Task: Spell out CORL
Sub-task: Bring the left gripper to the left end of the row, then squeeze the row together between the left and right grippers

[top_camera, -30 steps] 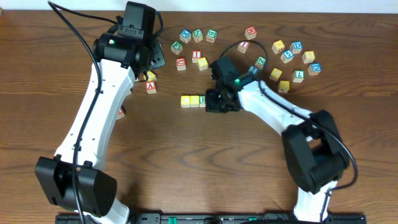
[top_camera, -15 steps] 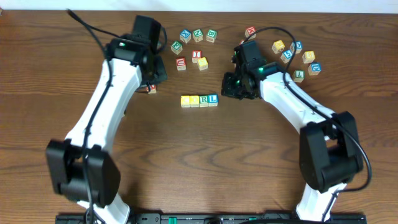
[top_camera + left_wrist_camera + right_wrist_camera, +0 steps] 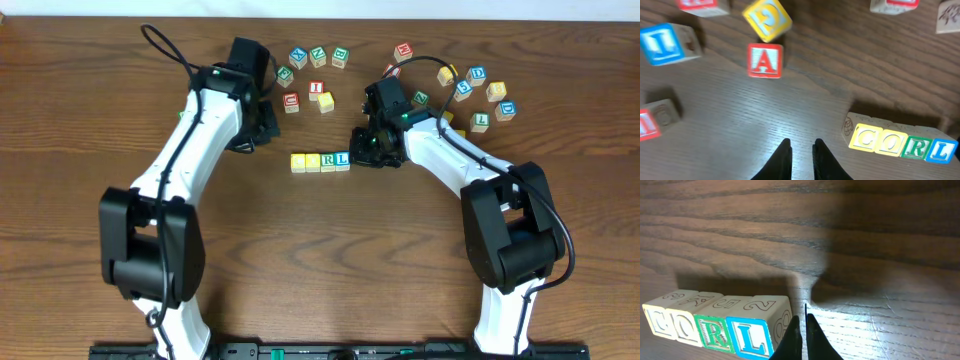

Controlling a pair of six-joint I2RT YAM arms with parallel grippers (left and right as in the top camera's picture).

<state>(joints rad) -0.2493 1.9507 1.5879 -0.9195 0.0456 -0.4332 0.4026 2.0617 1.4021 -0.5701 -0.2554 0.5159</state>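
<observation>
Four blocks stand in one row reading C, O, R, L [image 3: 320, 161] at the table's middle. The row also shows in the left wrist view [image 3: 900, 142]. In the right wrist view the blue L block [image 3: 752, 337] ends the row, next to the green R block [image 3: 715, 332]. My right gripper [image 3: 366, 148] [image 3: 802, 322] is shut and empty, its tips just right of the L block. My left gripper [image 3: 262, 130] [image 3: 801, 147] is empty, with only a narrow gap between its fingers, low over bare wood to the left of the row.
Several loose letter blocks lie along the back [image 3: 318, 56] and at the back right [image 3: 478, 72]. Near my left gripper lie a red A block [image 3: 765, 60], a yellow block [image 3: 767, 17] and a blue I block [image 3: 662, 42].
My right gripper was up against the L block at the row's right end, drew back to the right, then came back closer to it. My left arm came down.
</observation>
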